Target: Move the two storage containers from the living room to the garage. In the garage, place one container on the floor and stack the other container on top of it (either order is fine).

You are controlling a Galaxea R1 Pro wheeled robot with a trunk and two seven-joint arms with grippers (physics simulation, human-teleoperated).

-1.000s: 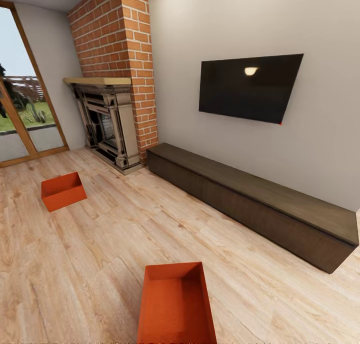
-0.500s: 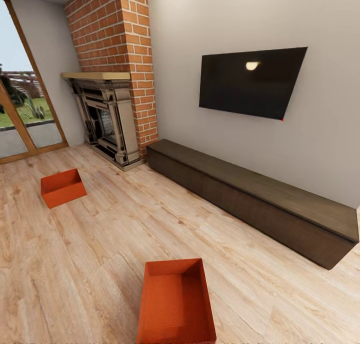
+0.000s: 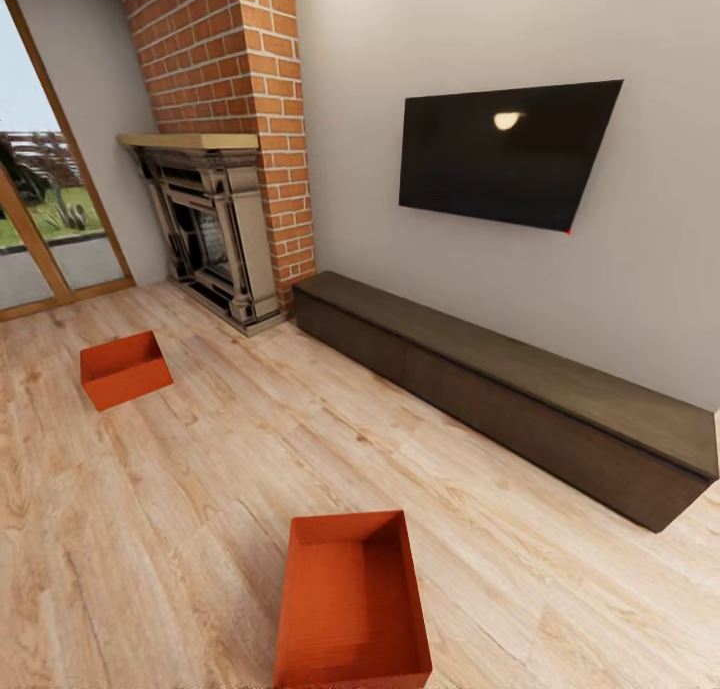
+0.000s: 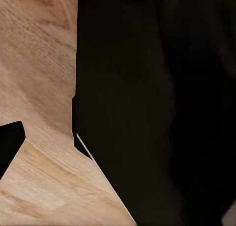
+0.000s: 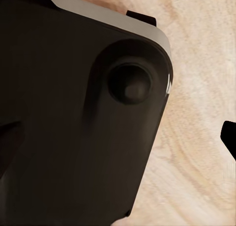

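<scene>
Two storage containers lie before me on the light wood-plank floor point(image 3: 200, 469) of the living room. The nearer container point(image 3: 352, 604) sits low and just ahead of where my arms hang, roughly centred between them, so neither arm looks clearly closer. Its long axis runs away from me, open top up. The farther container point(image 3: 124, 368) lies well off toward my left arm's side, near the glass door point(image 3: 40, 219) and turned at an angle.

My wrist cameras look down past dark parts of my own body at bare planks. Whether my left or right fingers are spread or pressed together, I cannot tell.

Beyond stand a brick fireplace point(image 3: 225, 159), a long dark cabinet point(image 3: 510, 394) and a wall TV point(image 3: 505, 154). I judge that reaching down and forward comes next.
</scene>
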